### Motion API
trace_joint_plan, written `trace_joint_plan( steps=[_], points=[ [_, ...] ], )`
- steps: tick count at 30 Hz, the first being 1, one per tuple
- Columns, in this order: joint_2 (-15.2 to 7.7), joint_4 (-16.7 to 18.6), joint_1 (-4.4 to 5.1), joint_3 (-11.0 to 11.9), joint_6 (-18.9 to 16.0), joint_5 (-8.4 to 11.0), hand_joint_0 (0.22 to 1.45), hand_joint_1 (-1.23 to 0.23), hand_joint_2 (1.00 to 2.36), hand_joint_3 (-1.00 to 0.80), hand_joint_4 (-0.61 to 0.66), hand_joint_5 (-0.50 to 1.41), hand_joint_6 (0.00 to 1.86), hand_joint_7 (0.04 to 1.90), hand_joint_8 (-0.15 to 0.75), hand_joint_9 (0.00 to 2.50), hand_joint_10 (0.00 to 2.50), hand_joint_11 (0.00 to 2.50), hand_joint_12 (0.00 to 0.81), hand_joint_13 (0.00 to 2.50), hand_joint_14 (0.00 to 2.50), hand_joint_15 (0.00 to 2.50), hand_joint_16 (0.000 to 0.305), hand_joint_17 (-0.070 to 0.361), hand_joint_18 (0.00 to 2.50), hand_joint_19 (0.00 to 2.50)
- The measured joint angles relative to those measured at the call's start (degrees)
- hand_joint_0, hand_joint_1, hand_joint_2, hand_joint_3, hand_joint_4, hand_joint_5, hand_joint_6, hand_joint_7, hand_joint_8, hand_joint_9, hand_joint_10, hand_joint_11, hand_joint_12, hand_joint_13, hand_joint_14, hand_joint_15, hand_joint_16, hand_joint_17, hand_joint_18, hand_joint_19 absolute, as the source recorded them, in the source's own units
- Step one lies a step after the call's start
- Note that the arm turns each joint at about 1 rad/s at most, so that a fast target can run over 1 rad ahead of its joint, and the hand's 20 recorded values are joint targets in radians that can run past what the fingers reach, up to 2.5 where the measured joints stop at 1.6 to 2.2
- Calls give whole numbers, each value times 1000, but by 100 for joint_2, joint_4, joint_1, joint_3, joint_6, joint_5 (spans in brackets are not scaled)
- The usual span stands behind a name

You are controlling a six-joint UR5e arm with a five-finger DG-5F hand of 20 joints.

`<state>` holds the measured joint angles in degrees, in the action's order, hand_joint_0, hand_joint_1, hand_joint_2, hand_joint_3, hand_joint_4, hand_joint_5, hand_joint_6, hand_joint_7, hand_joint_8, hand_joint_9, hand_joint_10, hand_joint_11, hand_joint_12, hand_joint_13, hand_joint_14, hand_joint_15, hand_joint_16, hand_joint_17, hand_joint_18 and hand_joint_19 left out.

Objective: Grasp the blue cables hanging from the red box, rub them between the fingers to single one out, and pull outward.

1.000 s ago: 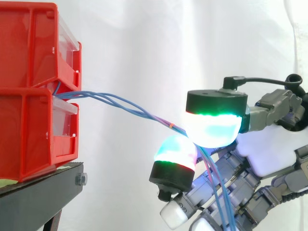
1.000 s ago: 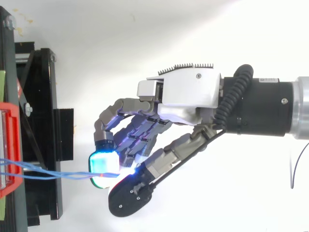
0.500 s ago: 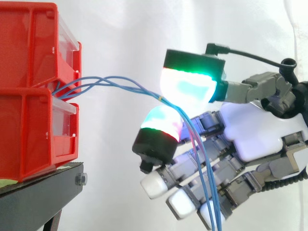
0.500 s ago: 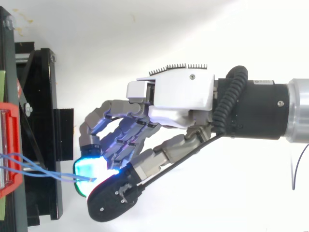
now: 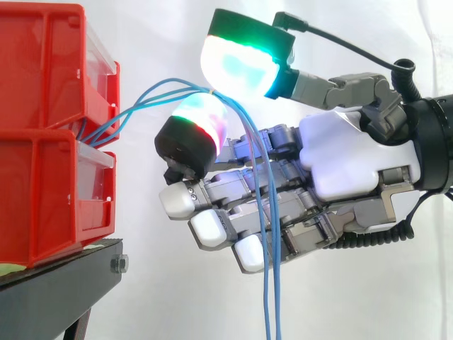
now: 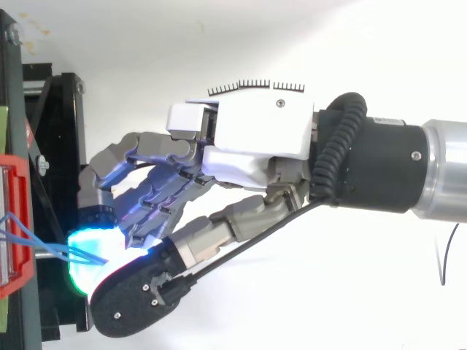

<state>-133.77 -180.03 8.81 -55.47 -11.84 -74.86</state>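
- Hand [image 5: 347, 166] moved up and back twd red box [image 5: 42, 142] vs 1 s ago.
- Blue cables [image 5: 267, 234] now slack, arching out of the box.
- Fingers [image 5: 198, 131] pinch cables near box.
- Prob. resetting, so the outward pull is yet to come.

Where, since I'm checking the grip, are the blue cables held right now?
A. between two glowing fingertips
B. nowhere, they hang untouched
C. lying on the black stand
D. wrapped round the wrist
A: from the red box the blue cables arch up into the pinch between two glowing fingertips of the hand, then drop straight down.
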Motion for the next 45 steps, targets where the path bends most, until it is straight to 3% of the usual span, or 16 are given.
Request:
trace_joint_plan(
  steps=[4, 7, 20, 25, 31, 37, 41, 45],
  points=[
    [-1, 10, 19, -2, 11, 36, 613, -787, 1015, -265, 64, -161, 878, 1108, 275, 777, 13, 361, 365, 788, 20, 535, 44, 99, 703, 585],
    [-4, 11, 33, -5, 26, 47, 673, -857, 1018, -239, -20, -178, 910, 1087, 272, 748, 12, 380, 360, 783, 19, 532, 44, 99, 714, 557],
    [-1, -116, 42, -11, 29, 41, 833, -903, 1000, -500, -26, -206, 921, 1046, 230, 645, 9, 332, 350, 741, 18, 498, 44, 98, 685, 505],
    [-1, -161, 42, -13, 24, 34, 792, -923, 1000, -500, 46, -211, 919, 947, 227, 630, 12, 333, 346, 747, 18, 488, 43, 97, 724, 468],
    [0, -224, 42, -15, 16, 33, 583, -917, 1000, -500, 87, -206, 910, 939, 243, 664, 10, 357, 358, 758, 18, 513, 44, 99, 727, 504],
    [0, -249, 42, -15, 15, 27, 466, -877, 1000, -500, 116, -188, 903, 948, 283, 722, 10, 366, 396, 792, 17, 519, 50, 114, 770, 525],
    [0, -251, 42, -14, 15, 25, 481, -851, 1000, -500, 109, -182, 899, 970, 282, 743, 10, 362, 390, 796, 18, 525, 50, 112, 764, 539],
    [0, -252, 40, -15, 15, 25, 594, -717, 1003, -460, 74, -169, 890, 1035, 261, 777, 11, 363, 364, 806, 19, 532, 44, 99, 726, 578]
  ],
)
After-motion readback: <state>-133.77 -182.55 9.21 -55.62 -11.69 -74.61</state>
